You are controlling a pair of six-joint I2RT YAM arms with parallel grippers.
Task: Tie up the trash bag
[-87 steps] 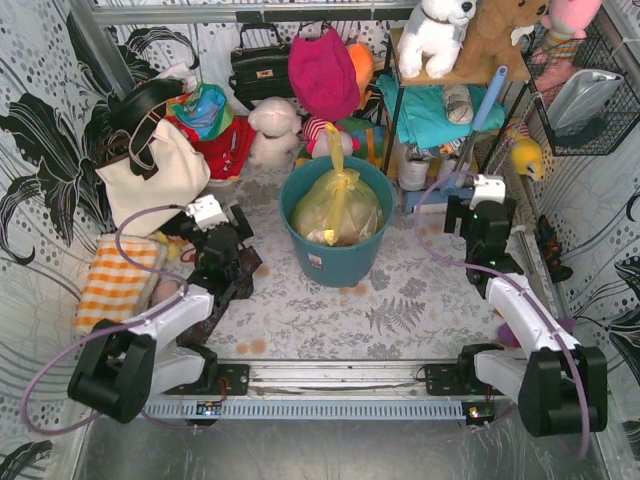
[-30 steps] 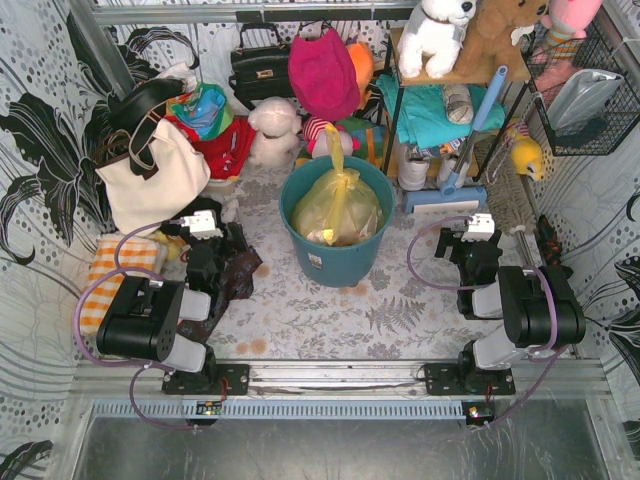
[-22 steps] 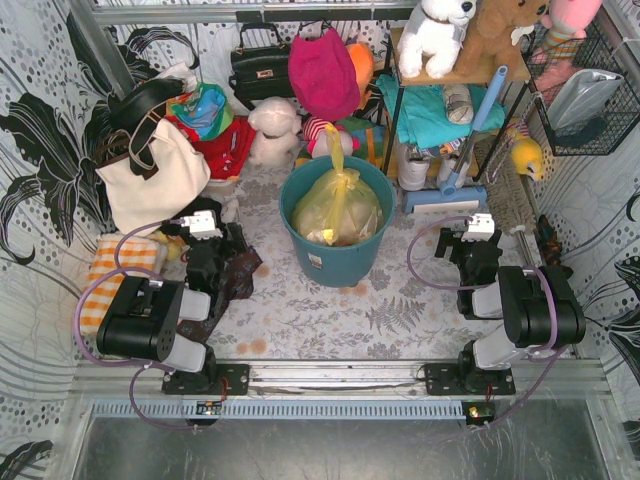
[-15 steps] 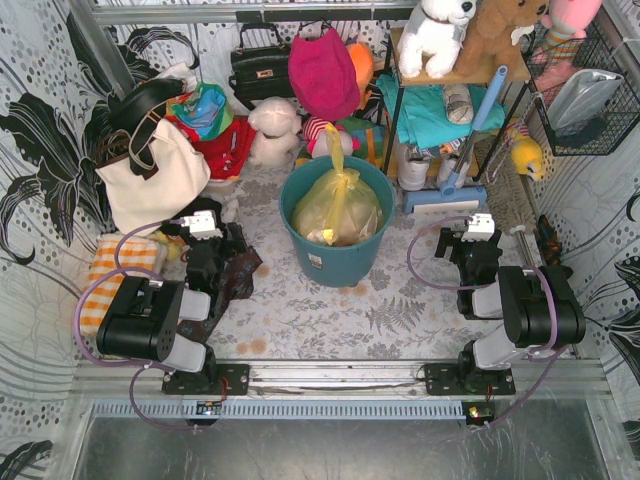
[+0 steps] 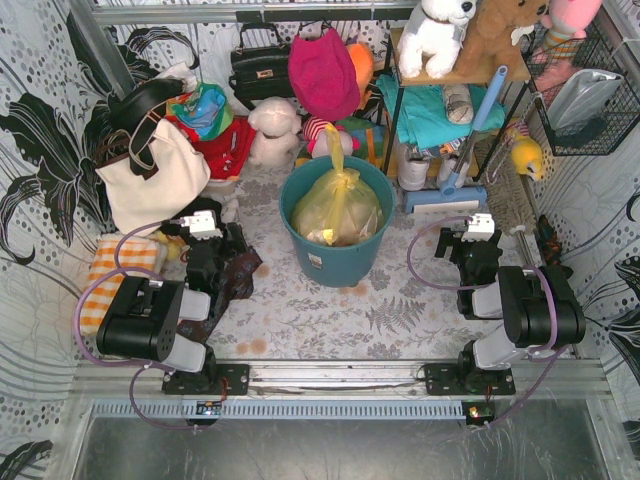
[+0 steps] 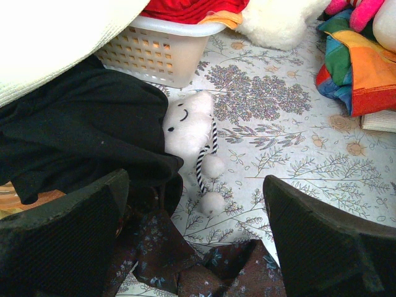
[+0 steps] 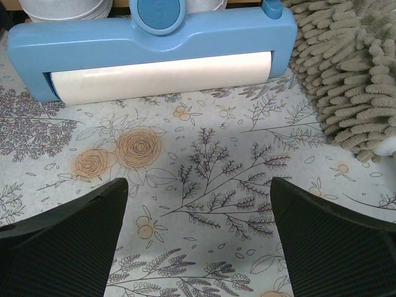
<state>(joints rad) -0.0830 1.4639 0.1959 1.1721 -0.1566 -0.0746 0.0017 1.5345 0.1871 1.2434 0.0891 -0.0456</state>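
Two grippers in view, both with jaws spread wide and nothing between them.

Left gripper [image 6: 195,247]: 2 dark fingers [image 6: 62,241] at the lower corners of the wrist view.
- 1 small white plush toy [image 6: 189,127] with a sleeping face lies just ahead of it.
- 2 white pom-poms [image 6: 213,166] on a striped cord trail from the toy toward the gripper.
- 1 black cloth [image 6: 80,142] is ahead-left and touches the toy.
- 1 white slotted basket [image 6: 158,52] sits farther ahead.
- 1 dark floral fabric [image 6: 161,260] lies under the gap between the fingers.

Right gripper [image 7: 198,241]: it hangs over bare flowered table cover [image 7: 204,161].
- 1 blue roller head [image 7: 161,52] with a white roll lies crosswise ahead.
- 1 beige shaggy mat [image 7: 346,74] is ahead-right.

Task item: 1 trash bag [image 5: 338,205], yellow, sits inside 1 teal bin [image 5: 335,262].
- Its top forms two strips, one pointing up toward the back rim and one hanging down the front.
- It lies ahead-right of the left gripper and ahead-left of the right one.
- It is between the two grippers and well apart from both, and neither touches it.
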